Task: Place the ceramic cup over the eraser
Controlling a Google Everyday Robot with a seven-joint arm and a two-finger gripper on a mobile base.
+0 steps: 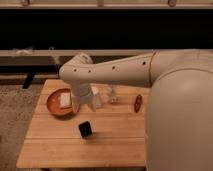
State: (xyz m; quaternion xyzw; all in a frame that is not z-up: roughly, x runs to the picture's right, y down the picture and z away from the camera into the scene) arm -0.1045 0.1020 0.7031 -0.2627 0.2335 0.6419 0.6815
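Observation:
The black eraser (85,129) stands on the wooden table (55,145), in front of the arm. The white ceramic cup (96,96) stands further back, partly hidden by my arm. My gripper (83,103) hangs down from the white arm right at the cup's left side, above and behind the eraser. I cannot see whether it touches the cup.
An orange dish (55,105) with a white block (65,100) sits at the left of the table. A small clear glass item (112,95) stands right of the cup. A reddish-brown oval item (138,102) lies further right. My large white arm covers the right side.

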